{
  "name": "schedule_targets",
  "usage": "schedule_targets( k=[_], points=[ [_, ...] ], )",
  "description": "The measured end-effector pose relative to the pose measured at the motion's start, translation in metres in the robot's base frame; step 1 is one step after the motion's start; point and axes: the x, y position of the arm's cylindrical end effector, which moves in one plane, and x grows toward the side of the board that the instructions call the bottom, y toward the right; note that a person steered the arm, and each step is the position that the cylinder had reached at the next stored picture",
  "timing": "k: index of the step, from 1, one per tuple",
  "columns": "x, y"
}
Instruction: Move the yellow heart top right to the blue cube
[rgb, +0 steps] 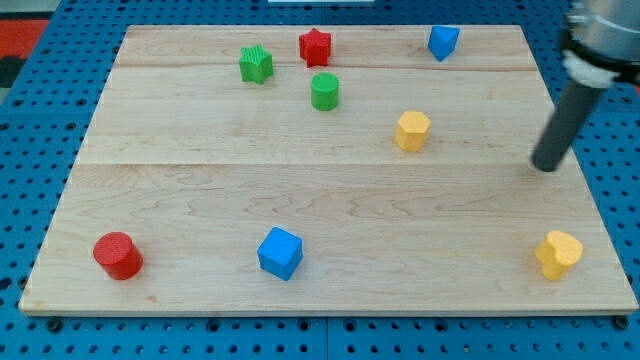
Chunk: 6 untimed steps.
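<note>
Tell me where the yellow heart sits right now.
The yellow heart lies in the board's bottom-right corner in the camera view, far right of the blue cube on the bottom edge. My tip is behind it, not touching.

Rod blurred, top cut by upper edge.

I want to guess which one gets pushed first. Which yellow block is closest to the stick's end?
My tip is closest to the yellow heart, at the view's bottom right, and is behind it. The other yellow block, a hexagon shape, sits farther off toward the view's left.
</note>
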Motion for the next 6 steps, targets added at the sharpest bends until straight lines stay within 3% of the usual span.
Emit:
schedule_targets(
  k=[1, 2, 4, 5, 6],
  points=[
    [0.094, 0.009],
    [0.136, -0.022],
    [0.096, -0.130],
    [0.124, -0.065],
    [0.101, -0.014]
  ],
)
